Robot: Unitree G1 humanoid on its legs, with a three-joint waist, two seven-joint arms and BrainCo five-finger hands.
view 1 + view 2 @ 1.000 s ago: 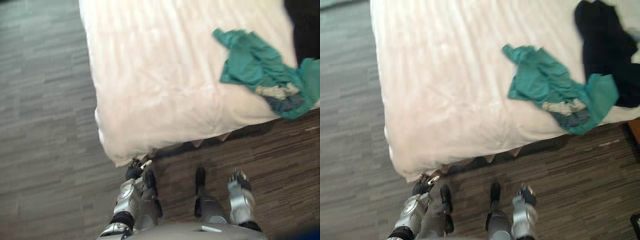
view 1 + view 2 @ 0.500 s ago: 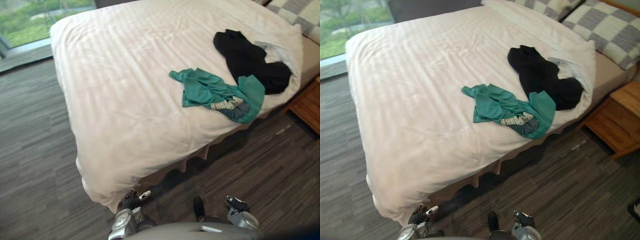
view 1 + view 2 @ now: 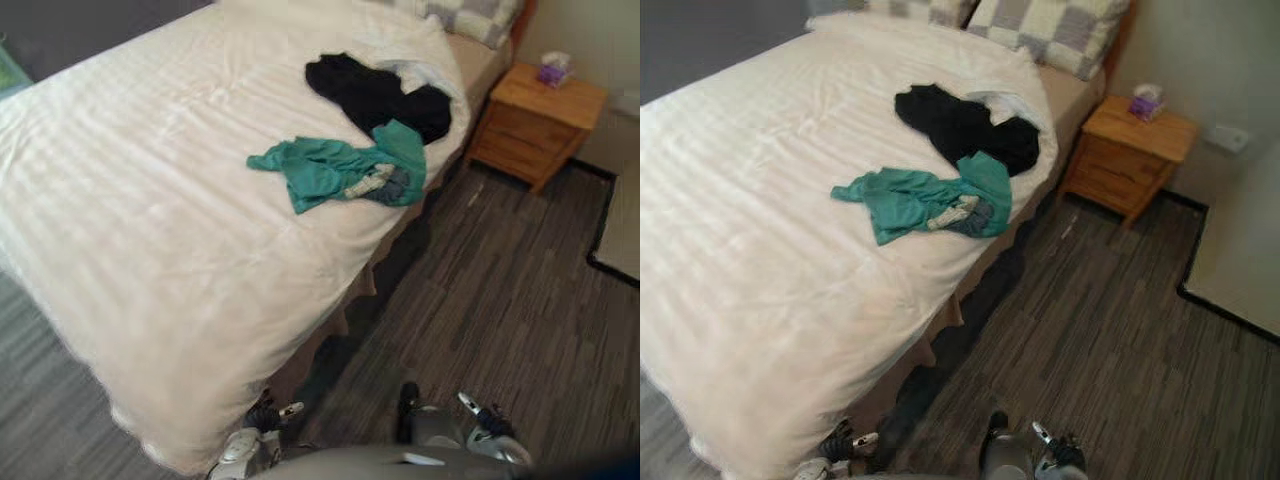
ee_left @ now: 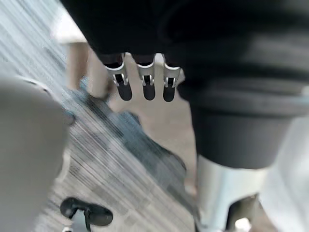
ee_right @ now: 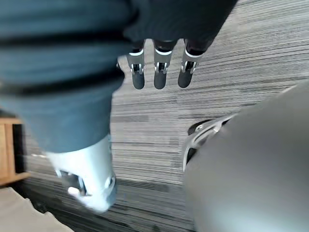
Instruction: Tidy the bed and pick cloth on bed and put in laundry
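Green cloth [image 3: 335, 172], black cloth [image 3: 375, 95] touching on bed [image 3: 150, 230], near side edge. Soft, light, limp; likely best pinched at bunched fold. Left robot hand [image 4: 146, 82], right robot hand [image 5: 160, 72] relaxed, empty.

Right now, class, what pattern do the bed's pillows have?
The pillows are grey-and-cream checked; right eye view.

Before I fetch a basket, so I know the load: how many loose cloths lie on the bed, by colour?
Teal cloth: 1
Black cloth: 1
Total: 2
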